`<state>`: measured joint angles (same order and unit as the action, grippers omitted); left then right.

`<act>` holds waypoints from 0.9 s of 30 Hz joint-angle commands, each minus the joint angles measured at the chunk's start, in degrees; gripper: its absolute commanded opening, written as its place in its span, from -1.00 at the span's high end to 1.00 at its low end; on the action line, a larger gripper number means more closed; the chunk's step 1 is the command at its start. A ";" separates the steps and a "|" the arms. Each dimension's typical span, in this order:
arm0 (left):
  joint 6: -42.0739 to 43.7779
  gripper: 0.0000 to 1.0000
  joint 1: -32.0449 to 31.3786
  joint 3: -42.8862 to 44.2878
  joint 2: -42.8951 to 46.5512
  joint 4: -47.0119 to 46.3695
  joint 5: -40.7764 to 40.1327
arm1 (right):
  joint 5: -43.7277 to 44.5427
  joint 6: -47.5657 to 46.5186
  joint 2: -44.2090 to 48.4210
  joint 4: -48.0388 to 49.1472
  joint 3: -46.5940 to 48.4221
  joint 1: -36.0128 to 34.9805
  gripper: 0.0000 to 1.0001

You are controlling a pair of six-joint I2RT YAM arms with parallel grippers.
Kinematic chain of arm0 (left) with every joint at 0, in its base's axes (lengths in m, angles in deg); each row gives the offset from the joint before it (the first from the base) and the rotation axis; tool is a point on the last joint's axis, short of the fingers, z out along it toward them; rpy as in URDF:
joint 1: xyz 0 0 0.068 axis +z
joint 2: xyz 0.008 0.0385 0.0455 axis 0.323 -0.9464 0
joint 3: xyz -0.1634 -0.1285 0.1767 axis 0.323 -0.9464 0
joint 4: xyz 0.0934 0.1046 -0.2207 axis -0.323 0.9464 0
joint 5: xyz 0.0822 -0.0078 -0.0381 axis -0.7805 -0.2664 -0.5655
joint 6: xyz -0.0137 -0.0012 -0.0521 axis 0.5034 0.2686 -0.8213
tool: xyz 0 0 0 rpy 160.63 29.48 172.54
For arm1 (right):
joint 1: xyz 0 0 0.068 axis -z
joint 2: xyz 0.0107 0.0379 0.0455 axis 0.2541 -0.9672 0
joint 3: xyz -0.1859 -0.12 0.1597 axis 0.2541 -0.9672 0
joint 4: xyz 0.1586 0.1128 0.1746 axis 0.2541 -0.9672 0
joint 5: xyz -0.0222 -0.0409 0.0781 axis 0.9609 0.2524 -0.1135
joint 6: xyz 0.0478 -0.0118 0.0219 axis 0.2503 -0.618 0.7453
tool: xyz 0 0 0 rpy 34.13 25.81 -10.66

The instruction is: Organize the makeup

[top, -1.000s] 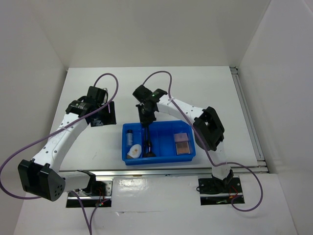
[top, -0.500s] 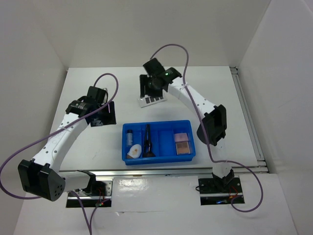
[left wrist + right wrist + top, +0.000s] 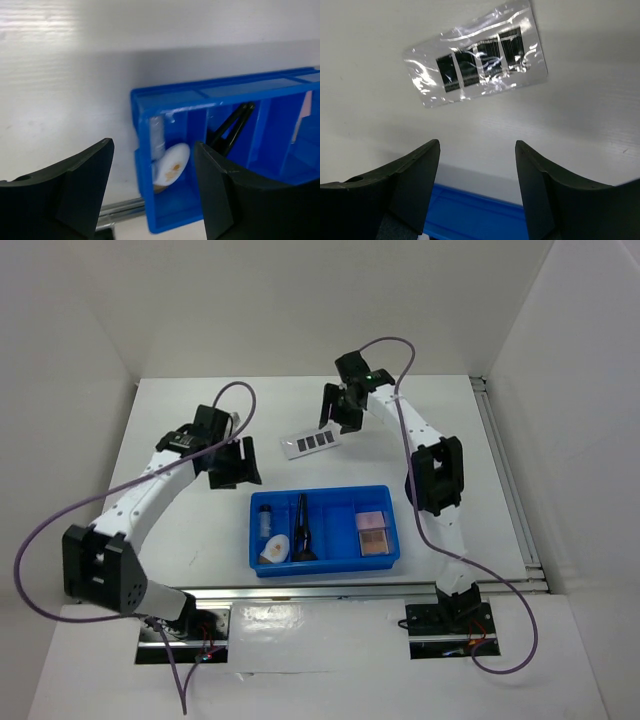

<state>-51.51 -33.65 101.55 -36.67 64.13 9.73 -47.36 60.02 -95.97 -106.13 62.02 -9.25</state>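
The blue tray point(image 3: 390, 558) holds a clear black-capped vial point(image 3: 265, 518), a white oval piece point(image 3: 275, 548), black brushes point(image 3: 300, 530) and two pink/tan squares point(image 3: 372, 523). A clear palette with dark pans point(image 3: 310, 442) lies on the table behind the tray. My right gripper point(image 3: 338, 418) hangs open and empty just right of and behind the palette point(image 3: 477, 60); in its wrist view the right gripper point(image 3: 476, 145) frames bare table. My left gripper point(image 3: 238, 468) is open and empty off the tray's left back corner; the left gripper point(image 3: 153, 145) looks at the vial point(image 3: 158, 135), oval point(image 3: 172, 162) and brushes point(image 3: 230, 130).
White walls enclose the table on three sides. A metal rail point(image 3: 380, 590) runs along the near edge just in front of the tray. Each arm trails a purple cable point(image 3: 235, 395). The tray's blue rim point(image 3: 470, 210) shows low in the right wrist view.
My right gripper opened, left the brushes in the tray and swung back past the palette to the far side. My left arm moved right, toward the tray's left back corner.
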 commanded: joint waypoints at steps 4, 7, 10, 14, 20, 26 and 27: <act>-8.02 -0.56 1.01 6.45 -14.65 -13.96 15.65 | 0.06 -0.76 11.27 1.89 -8.94 2.60 -0.39; -12.15 -0.59 1.53 10.32 -21.94 -18.87 18.55 | 1.29 -2.07 15.22 1.89 -12.27 4.45 -0.39; -15.41 -0.61 2.06 12.08 -27.91 -23.09 19.08 | 1.30 -3.30 19.26 1.36 -15.61 6.20 -0.39; -16.91 -0.63 2.06 15.42 -34.52 -23.90 18.38 | 3.23 -4.10 25.15 0.22 -19.93 8.05 -0.41; -16.91 -0.63 2.59 21.13 -41.98 -24.87 17.33 | 3.23 -4.63 35.08 0.74 -30.30 12.10 -0.41; -16.91 -0.60 3.12 27.54 -47.97 -23.81 17.24 | 3.85 -3.39 40.54 -0.39 -35.93 14.39 -0.41; -17.43 -0.58 3.12 27.56 -48.59 -23.81 16.28 | 4.46 -3.39 40.55 -0.40 -35.93 14.91 -0.41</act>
<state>-68.14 -30.94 126.71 -83.53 41.18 26.45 -44.49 56.63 -58.18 -106.11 27.05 4.72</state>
